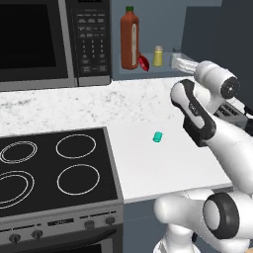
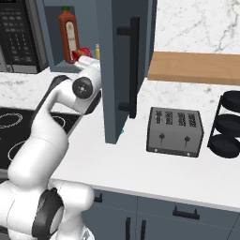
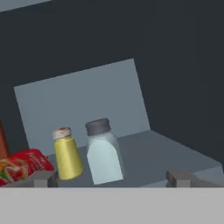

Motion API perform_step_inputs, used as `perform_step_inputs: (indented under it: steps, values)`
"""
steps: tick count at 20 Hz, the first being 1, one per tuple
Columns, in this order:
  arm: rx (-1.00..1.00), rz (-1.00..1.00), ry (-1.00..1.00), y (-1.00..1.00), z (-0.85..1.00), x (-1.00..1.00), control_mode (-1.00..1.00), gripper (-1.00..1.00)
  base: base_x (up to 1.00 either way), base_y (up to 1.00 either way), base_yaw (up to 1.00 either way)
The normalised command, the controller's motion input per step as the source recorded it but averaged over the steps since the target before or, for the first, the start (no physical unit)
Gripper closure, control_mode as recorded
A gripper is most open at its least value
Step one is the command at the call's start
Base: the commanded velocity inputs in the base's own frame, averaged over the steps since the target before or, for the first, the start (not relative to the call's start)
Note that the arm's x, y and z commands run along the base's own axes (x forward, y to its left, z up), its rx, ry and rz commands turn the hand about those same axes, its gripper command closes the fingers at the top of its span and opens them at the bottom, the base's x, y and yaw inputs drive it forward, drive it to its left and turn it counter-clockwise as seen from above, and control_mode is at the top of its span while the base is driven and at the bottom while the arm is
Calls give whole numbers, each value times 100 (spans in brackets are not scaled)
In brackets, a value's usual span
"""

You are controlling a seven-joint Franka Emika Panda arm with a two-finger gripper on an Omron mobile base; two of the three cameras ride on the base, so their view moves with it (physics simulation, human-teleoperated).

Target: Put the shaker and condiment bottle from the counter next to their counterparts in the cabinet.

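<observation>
Two shakers, the grey-blue shaker (image 3: pixel 103 153) and yellow shaker (image 3: pixel 67 153), are sitting side by side in the cabinet (image 3: pixel 83 94); the hand (image 3: pixel 111 178) is hanging released, gripping nothing.

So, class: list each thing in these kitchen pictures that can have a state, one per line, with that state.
Grey shaker: upright on the cabinet ledge, beside the yellow shaker, free of the fingers.
Small red packet: lying on its side on the ledge.
Tall sauce bottle: upright, capped.
Gripper: open, holding nothing.
Cabinet door: open.
Teal cylinder: lying on the counter.
Stove burners: dark.
</observation>
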Motion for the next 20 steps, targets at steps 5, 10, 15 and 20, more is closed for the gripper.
perform_step_inputs:
  steps: [5,10,15,20]
  values:
    - [6,0,0,0,-15,-100,-100,-100,0,0,0]
    - [0,0,5,-3,-21,-100,-100,-100,0,0,0]
    - [0,3,19,-52,31,-100,-100,-100,0,0,0]
    - [-8,7,18,-63,30,-100,-100,-100,0,0,0]
